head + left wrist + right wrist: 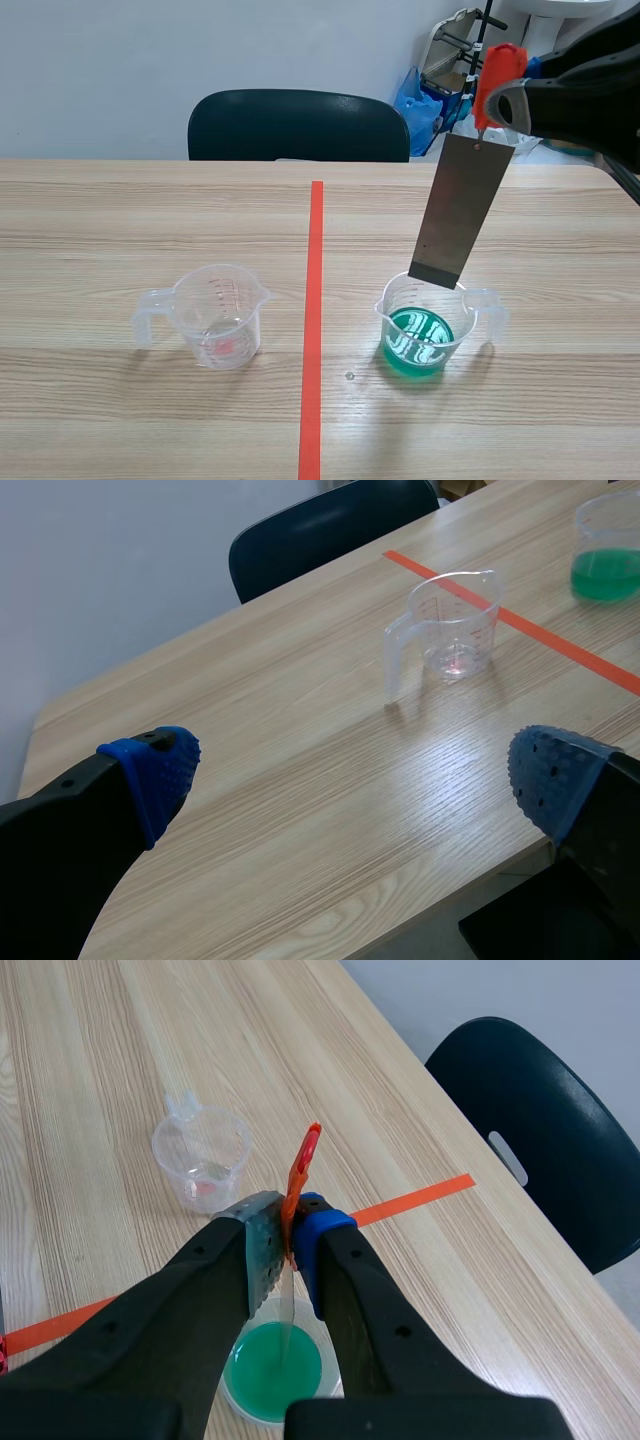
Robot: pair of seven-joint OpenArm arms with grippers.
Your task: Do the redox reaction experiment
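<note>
Hanging from the right gripper [285, 1240], the metal strip [462, 210] is held by the orange clip [497, 70] at its top, and the two fingers are clamped on that clip. The strip tilts down so its lower end sits at the mouth of the beaker of green liquid [425, 325], which stands right of the tape line [315, 300], toward the near edge of the desk [120, 220]. Whether the metal has already met the liquid I cannot tell; it now looks just short. The clear beaker [215, 318] stands left of the line, level with the other one, holding only a faint red trace. The left gripper [352, 772] hangs over the desk's near left part, fingers wide apart, holding nothing. By my reading the strip is fetched and lined up — whether the dip itself is done I cannot tell, though the strip's lower end is darkened.
</note>
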